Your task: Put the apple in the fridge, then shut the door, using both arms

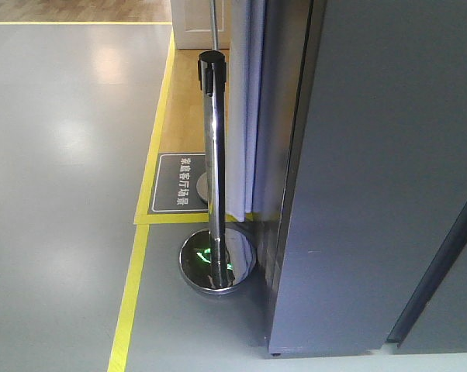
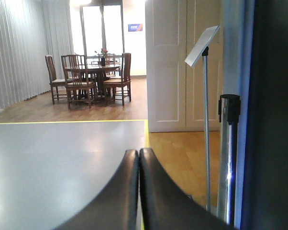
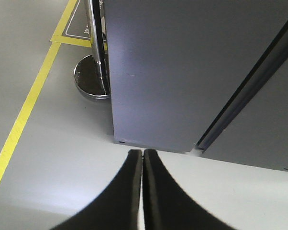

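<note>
1. No apple anywhere in the three views, so I can't tell where it is. It's not in either pincer, and the fridge inside isn't visible.
2. The fridge door (image 3: 158, 72) looks shut: dark grey flat panels, with a dark seam running diagonally between it and the neighbouring panel (image 3: 263, 129). No white lining or bins on show.
3. Left pincer (image 2: 138, 158) has its two black fingers pressed together, nothing between them. It's pointing out across the grey floor (image 2: 62, 158) toward a dining table with chairs (image 2: 94, 76), with the fridge's dark side at the right edge of that view.
4. Right pincer (image 3: 142, 158) is the same: fingers touching, empty, hanging over the floor just in front of the fridge's bottom edge.
5. Beside the fridge there's a chrome stanchion post (image 1: 212, 170) on a shiny round base (image 1: 216, 263), plus yellow floor tape (image 1: 129, 302), a floor sign (image 1: 179, 182) and a sign stand (image 2: 203, 45).
6. My guess: either the job's basically done, or it hasn't started. If it hasn't, the next move means finding the apple and getting the door open.
</note>
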Robot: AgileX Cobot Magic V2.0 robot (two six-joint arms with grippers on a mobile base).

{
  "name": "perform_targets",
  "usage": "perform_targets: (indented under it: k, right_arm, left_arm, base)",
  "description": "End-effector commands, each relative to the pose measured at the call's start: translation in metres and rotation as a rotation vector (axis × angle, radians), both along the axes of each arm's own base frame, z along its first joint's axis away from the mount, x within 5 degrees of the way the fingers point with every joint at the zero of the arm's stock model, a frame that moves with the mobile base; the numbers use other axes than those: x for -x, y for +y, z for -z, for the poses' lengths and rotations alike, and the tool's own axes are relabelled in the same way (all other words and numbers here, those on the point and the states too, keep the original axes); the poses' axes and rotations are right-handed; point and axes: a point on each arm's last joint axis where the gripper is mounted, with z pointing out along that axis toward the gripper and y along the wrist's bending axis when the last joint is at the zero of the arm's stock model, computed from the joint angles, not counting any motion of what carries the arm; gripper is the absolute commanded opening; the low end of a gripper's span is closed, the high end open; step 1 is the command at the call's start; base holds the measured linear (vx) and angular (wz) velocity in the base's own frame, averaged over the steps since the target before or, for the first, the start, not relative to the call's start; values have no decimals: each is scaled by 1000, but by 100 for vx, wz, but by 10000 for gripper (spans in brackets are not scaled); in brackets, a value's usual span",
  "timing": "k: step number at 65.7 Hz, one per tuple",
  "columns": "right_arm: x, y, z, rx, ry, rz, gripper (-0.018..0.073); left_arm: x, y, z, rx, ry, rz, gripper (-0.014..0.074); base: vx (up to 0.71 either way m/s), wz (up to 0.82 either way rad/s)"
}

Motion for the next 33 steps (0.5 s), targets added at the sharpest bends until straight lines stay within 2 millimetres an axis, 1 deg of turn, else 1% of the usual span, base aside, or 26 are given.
perform_targets:
  k: [1, 14, 33]
  right_arm:
    - [-4, 0, -11, -1, -79, -4, -2]
    - [-4, 0, -11, -1, -79, -4, -2]
    - [-4, 0, -11, -1, -79, -4, -2]
  left_arm:
    - [1, 0, 1, 12, -80, -4, -6]
    - [1, 1, 0, 11, -94, -6, -6]
    - [2, 4, 0, 9, -93, -61, -6]
  base:
    - [0, 0]
    - [0, 0]
    - [0, 0]
